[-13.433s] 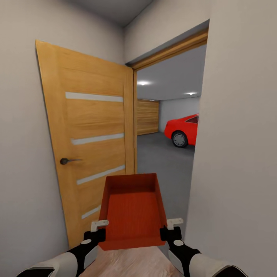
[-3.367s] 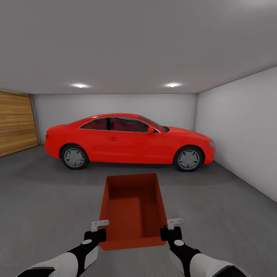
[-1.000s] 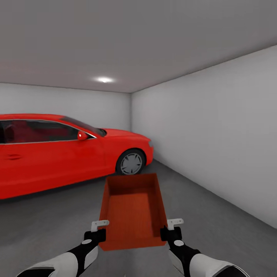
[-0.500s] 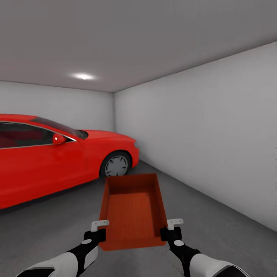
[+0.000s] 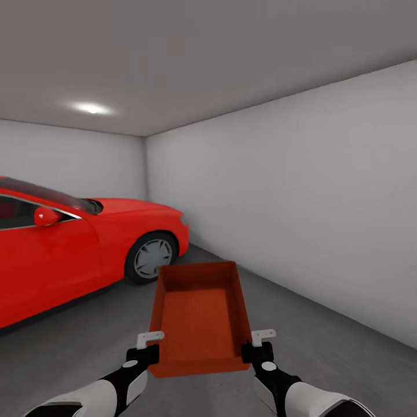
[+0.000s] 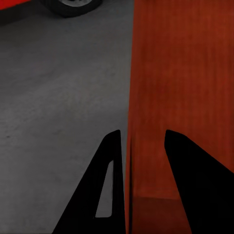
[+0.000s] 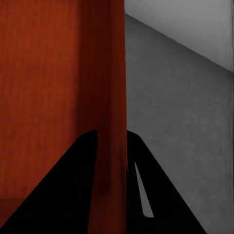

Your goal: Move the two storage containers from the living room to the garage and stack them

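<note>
One orange-red storage container (image 5: pixel 200 315), open-topped and empty, hangs in front of me above the garage's dark grey floor (image 5: pixel 324 336). My left gripper (image 5: pixel 149 346) is shut on its left wall near the front corner, and my right gripper (image 5: pixel 258 346) is shut on its right wall. In the left wrist view the container wall (image 6: pixel 180 87) runs between the two dark fingers (image 6: pixel 109 170). The right wrist view shows the opposite wall (image 7: pixel 105 97) pinched between that gripper's fingers (image 7: pixel 83 165).
A red car (image 5: pixel 63 249) stands to the left, its front wheel (image 5: pixel 149 258) just beyond the container. A pale grey wall (image 5: pixel 301 202) runs along the right and meets the back wall in a corner. Open floor lies ahead between car and wall.
The view has swung to the right: the car has slid toward the left edge and the right wall takes up more of the picture. The container stays gripped the same way.
</note>
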Motion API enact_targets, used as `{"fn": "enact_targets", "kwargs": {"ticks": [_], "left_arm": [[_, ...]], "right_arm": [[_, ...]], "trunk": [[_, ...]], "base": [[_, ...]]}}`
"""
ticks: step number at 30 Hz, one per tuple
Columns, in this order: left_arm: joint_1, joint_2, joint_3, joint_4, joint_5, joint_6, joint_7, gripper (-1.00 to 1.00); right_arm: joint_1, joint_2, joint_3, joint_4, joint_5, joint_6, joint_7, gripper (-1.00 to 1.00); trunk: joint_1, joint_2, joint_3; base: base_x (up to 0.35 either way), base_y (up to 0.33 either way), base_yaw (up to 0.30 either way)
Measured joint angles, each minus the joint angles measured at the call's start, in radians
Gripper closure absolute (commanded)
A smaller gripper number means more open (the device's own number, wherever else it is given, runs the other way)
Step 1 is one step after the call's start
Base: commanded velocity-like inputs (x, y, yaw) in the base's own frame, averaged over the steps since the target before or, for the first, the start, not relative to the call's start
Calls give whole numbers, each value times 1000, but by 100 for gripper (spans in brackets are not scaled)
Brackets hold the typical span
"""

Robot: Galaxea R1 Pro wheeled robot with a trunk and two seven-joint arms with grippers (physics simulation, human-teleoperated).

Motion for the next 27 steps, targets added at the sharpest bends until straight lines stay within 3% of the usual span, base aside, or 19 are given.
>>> {"fn": "enact_targets", "kwargs": {"ticks": [27], "left_arm": [[0, 0, 0, 0, 0, -1, 0, 100]], "right_arm": [[0, 0, 0, -1, 0, 0, 0, 100]], "trunk": [[0, 0, 0]], "base": [[283, 257, -277]]}}
